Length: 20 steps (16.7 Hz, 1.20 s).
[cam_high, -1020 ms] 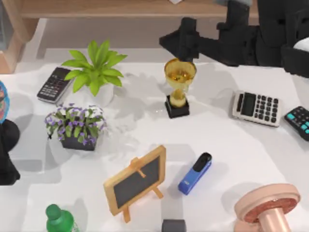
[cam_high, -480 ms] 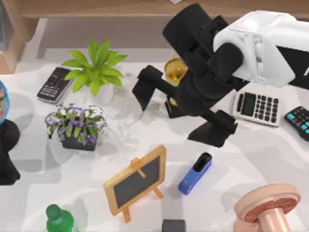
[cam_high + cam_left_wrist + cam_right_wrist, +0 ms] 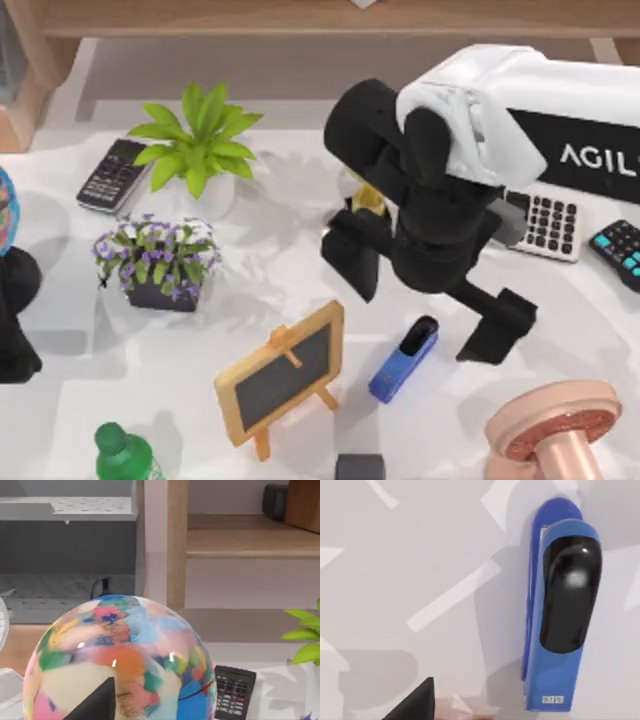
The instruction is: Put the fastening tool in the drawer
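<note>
- Blue plastic body, black glossy top arm: the stapler lies flat on the white table, toward the front, just beside the small chalkboard easel and apart from it.
- The right gripper hangs above the stapler with its two black fingers spread wide, one to each side of the tool's far end; it grips nothing.
- In the right wrist view the stapler lies lengthwise, top arm up, with one dark fingertip at the frame edge.
- Handling judgement: the tool is likely rigid, light and not fragile. The top arm looks smooth and rounded, so it may slip; the hinged arm may flex if squeezed from above.
- Recommended hold: close the fingers across the narrow width, on the flat blue side walls near mid-length, to keep it level.
- The left arm is parked at the table's left, beside the multicoloured globe; whether its fingers are spread or closed cannot be told.
- No drawer can be identified.
</note>
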Tool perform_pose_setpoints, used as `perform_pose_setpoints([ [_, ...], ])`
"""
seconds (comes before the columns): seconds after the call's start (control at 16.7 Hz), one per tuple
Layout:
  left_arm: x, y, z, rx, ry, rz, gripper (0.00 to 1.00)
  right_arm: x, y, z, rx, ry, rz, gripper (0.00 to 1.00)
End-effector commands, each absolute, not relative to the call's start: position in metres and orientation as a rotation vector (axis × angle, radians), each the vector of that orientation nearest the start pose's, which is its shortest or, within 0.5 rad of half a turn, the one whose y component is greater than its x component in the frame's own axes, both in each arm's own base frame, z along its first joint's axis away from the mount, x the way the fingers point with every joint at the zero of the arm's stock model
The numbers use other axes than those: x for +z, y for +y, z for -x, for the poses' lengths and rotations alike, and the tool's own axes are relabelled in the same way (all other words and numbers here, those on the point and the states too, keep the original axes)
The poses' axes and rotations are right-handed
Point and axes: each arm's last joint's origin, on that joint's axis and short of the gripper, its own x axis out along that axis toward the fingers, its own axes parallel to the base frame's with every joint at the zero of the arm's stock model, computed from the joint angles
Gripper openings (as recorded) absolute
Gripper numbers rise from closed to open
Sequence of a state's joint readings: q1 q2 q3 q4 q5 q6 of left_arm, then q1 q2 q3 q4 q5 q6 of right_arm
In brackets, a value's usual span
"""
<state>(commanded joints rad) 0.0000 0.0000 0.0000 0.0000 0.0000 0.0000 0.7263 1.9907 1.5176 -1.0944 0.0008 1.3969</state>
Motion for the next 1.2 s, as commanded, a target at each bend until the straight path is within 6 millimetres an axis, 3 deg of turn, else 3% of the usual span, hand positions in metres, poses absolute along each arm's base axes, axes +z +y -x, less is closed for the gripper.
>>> perform_pose_setpoints([
  [0.36,0.160,-0.001,-0.106,0.000,0.000,0.000,1.00,0.183,0.254,-0.281,-0.517,1.507,-0.524,1.00],
  [0.84,0.160,-0.001,-0.106,0.000,0.000,0.000,1.00,0.120,0.255,-0.282,-0.515,1.505,-0.524,1.00],
  [1.14,0.160,-0.001,-0.106,0.000,0.000,0.000,1.00,0.114,0.255,-0.281,-0.517,1.507,-0.522,1.00],
  [1.2,0.160,-0.001,-0.106,0.000,0.000,0.000,1.00,0.114,0.255,-0.281,-0.517,1.507,-0.522,0.92],
])
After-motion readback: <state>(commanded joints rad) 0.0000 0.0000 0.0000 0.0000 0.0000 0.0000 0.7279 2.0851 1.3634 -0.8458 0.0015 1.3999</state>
